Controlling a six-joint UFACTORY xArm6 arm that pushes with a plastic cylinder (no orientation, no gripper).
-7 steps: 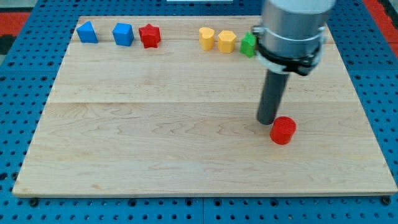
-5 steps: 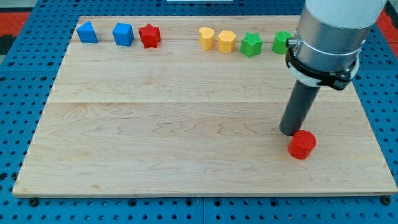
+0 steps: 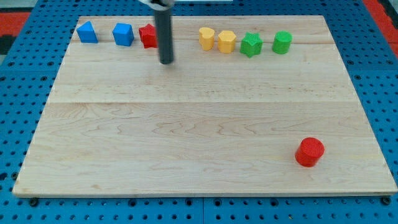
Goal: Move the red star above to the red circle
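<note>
The red star [image 3: 147,36] sits near the board's top edge, left of centre, partly hidden behind my rod. My tip [image 3: 166,61] rests on the board just below and right of the red star, close to it. The red circle [image 3: 310,152] lies far away at the lower right of the board.
Two blue blocks [image 3: 87,32] [image 3: 123,34] stand left of the red star. Two yellow blocks [image 3: 206,38] [image 3: 226,41], a green star [image 3: 251,44] and a green cylinder [image 3: 282,42] line the top edge to the right. The wooden board [image 3: 186,124] lies on a blue pegboard.
My rod left the red circle and swung across the board to the upper left, beside the red star. The red circle ended slightly further down and right.
</note>
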